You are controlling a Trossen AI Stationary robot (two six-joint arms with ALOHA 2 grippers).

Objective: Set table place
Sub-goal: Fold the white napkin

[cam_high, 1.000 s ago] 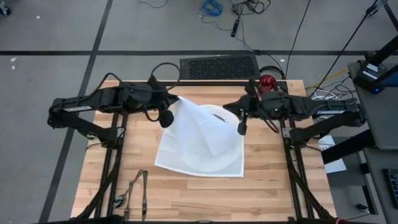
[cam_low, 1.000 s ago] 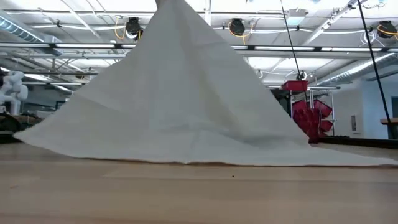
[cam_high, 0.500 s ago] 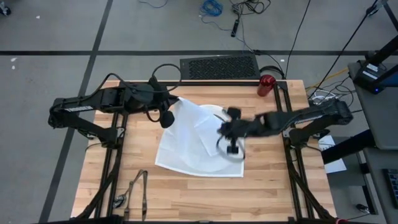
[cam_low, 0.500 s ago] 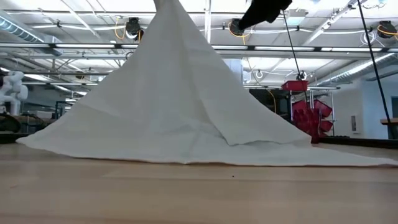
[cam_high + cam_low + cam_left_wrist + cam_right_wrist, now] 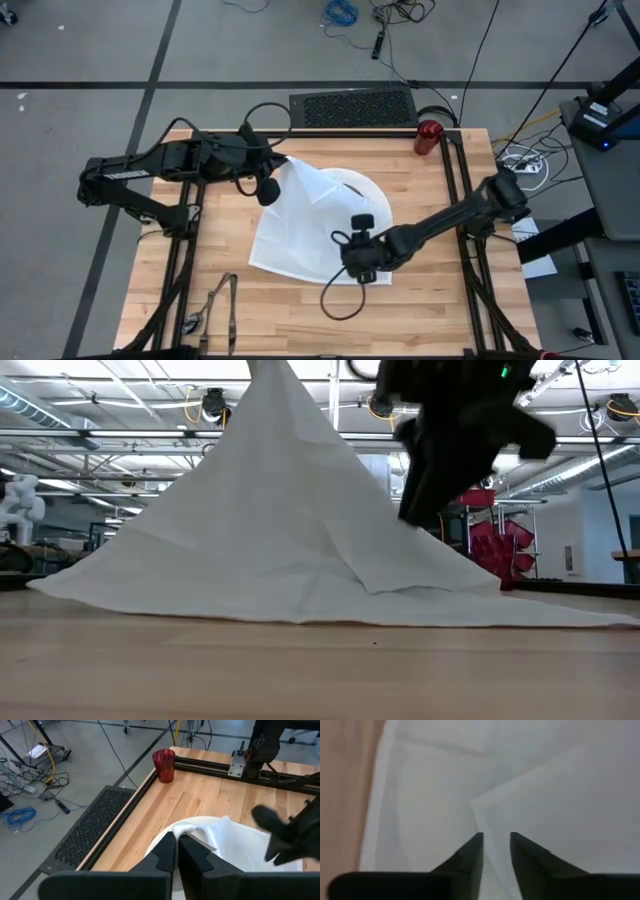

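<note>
The left pincer [image 5: 272, 172] is pinching a corner of the white napkin [image 5: 300, 235] between shut fingers and lifting it above the table [image 5: 420, 320], so the cloth is draping down like a tent over part of the white plate [image 5: 372, 190]. The right pincer [image 5: 358, 262] is hovering over the napkin's near right part with its fingers [image 5: 470, 852] a little apart, gripping nothing. The red cup [image 5: 429, 136] is standing at the table's far right corner, and the dark cutlery [image 5: 215, 303] is lying near the front left.
</note>
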